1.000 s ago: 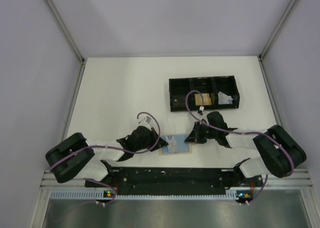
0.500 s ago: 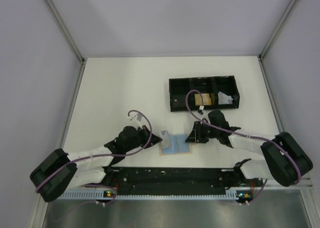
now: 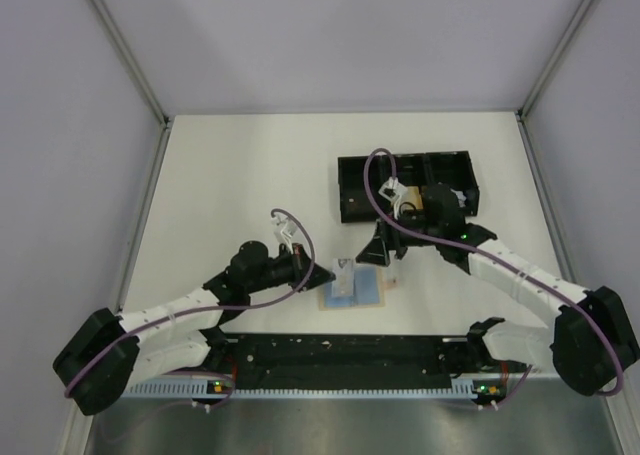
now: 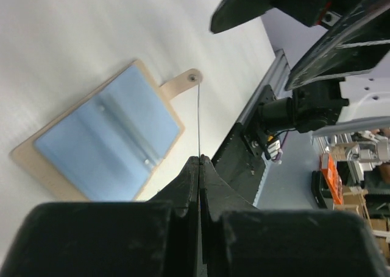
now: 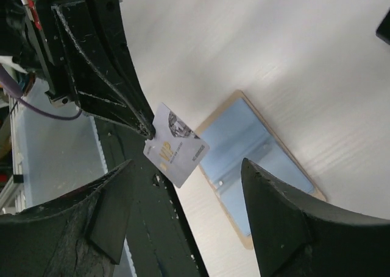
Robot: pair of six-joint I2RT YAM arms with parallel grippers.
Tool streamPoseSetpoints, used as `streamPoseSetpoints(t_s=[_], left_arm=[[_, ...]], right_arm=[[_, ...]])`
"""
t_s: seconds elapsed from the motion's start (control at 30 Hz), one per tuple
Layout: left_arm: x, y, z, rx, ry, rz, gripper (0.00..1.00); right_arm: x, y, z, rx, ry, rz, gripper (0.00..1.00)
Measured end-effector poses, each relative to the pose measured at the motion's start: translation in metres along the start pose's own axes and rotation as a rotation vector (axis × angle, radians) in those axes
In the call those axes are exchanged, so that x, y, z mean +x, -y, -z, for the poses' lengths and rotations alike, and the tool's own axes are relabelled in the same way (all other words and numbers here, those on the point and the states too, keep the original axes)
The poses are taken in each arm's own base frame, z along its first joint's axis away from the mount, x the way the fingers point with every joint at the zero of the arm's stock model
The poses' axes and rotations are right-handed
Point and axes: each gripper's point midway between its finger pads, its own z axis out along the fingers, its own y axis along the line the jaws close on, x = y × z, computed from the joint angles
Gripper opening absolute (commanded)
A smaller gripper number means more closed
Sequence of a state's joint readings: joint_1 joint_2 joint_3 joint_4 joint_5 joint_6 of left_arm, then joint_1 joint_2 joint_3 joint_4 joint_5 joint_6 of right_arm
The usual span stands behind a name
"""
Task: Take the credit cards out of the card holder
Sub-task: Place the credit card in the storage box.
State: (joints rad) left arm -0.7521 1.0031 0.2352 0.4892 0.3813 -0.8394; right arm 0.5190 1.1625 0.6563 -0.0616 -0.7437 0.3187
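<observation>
A white table (image 3: pixel 230 175) seen from above, with two black-and-white robot arms reaching in from the near edge. The card holder (image 3: pixel 358 291) lies open and flat on the table near the near edge, roughly midway between the two arms. Its blue-grey inner panels face up inside a tan border, and a small tan snap tab sticks out from one side.

The left end effector (image 3: pixel 330 273) reaches in from the left, its fingers pressed together and pinching one credit card (image 5: pixel 177 144) by an edge. The card is pale, with a dark printed patch at one corner. It is held in the air, out of the pockets; from above it overlaps the holder's left half. In the left wrist view the card shows only as a thin line, edge-on.

The right end effector (image 3: pixel 386 263) hangs above the table just to the far right of the card holder. Its fingers are spread wide and hold nothing.

A black three-compartment tray (image 3: pixel 345 190) sits farther back on the table, behind the right arm.
</observation>
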Motion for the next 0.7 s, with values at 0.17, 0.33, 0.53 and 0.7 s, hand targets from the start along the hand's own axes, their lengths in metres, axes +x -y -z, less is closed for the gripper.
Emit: streamPoseSetpoints(t_s=[0.17,0.33,0.53,0.7], left_arm=[[-0.009,0.032,-0.001,0.106,-0.045,-0.089,0.00],[-0.007,0.043,0.001,0.146,-0.096,-0.147,0.00],[-0.009,0.051,0.002,0.166,-0.126,-0.195,0.00],[-0.012,0.058,0.003,0.185,-0.141,-0.234,0.00]], right_arm=[[-0.009,-0.018,0.000,-0.091,-0.039,0.114,0.61],[-0.012,-0.035,-0.006,-0.203,-0.115,0.192,0.50],[0.005,-0.057,-0.012,-0.336,-0.209,0.254,0.30],[0.019,-0.056,-0.013,-0.368,-0.261,0.246,0.00]])
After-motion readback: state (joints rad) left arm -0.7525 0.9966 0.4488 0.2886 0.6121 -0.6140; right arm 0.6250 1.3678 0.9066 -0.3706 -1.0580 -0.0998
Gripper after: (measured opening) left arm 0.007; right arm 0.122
